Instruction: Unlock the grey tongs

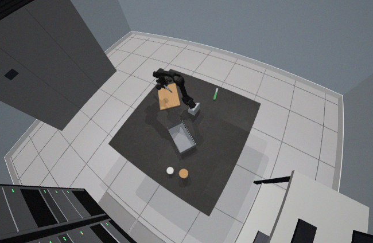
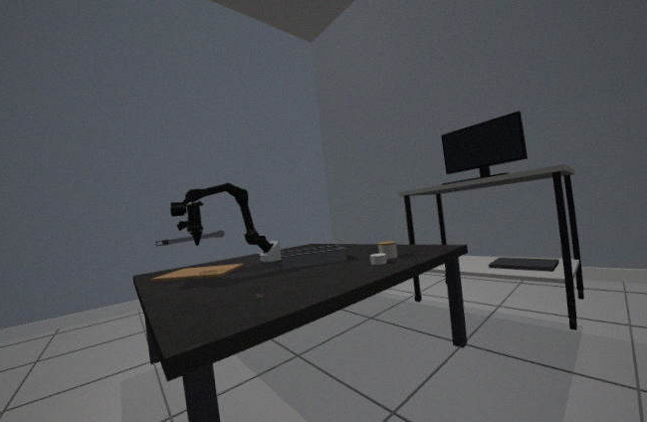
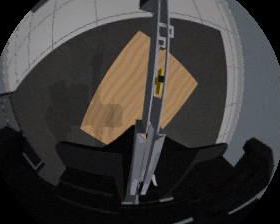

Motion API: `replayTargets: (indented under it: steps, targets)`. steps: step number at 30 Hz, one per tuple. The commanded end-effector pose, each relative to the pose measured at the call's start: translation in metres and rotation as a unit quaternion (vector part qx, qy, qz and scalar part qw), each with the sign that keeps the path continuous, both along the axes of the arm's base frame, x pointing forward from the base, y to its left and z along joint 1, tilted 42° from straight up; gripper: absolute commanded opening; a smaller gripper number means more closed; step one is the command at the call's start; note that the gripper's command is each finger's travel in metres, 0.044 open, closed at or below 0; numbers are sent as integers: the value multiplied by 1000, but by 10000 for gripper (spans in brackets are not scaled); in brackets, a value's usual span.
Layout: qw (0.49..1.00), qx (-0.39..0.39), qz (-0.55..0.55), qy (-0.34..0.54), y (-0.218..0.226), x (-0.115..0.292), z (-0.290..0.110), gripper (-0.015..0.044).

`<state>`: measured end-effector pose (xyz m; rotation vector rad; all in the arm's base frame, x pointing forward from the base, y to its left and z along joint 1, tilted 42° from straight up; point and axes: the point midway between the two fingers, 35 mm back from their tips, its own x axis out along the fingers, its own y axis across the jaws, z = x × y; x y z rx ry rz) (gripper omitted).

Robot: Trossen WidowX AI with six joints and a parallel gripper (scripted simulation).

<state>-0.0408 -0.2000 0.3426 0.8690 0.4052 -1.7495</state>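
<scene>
My gripper (image 1: 164, 85) (image 2: 195, 241) (image 3: 140, 128) is shut on the grey tongs (image 1: 168, 89) (image 2: 175, 240) (image 3: 159, 50). It grips them near their middle and holds them roughly level, well above the table. In the wrist view the tongs run straight away from me, with a small yellow mark partway along. The wooden board (image 1: 170, 100) (image 2: 200, 272) (image 3: 114, 106) lies flat on the dark table right below the tongs. The grey roasting tin (image 1: 181, 138) (image 2: 312, 255) stands empty nearer the table's middle. I cannot tell whether the tongs' arms are spread.
The arm's white base (image 1: 193, 109) (image 2: 271, 254) stands between board and tin. A green stick (image 1: 215, 93) lies behind the base. A white puck (image 1: 170, 170) (image 2: 378, 258) and an orange-topped jar (image 1: 183, 173) (image 2: 387, 249) stand beyond the tin. A side table with a monitor (image 2: 484, 144) stands off the table.
</scene>
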Motion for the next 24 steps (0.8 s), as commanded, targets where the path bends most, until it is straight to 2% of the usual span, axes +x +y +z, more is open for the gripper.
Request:
replayTargets:
  steps: [1,24]
  targets:
    - [1000,-3,0,-2,-5,0,-3,-150]
    - [1000,-3,0,-2,-33,-6,-28,-150]
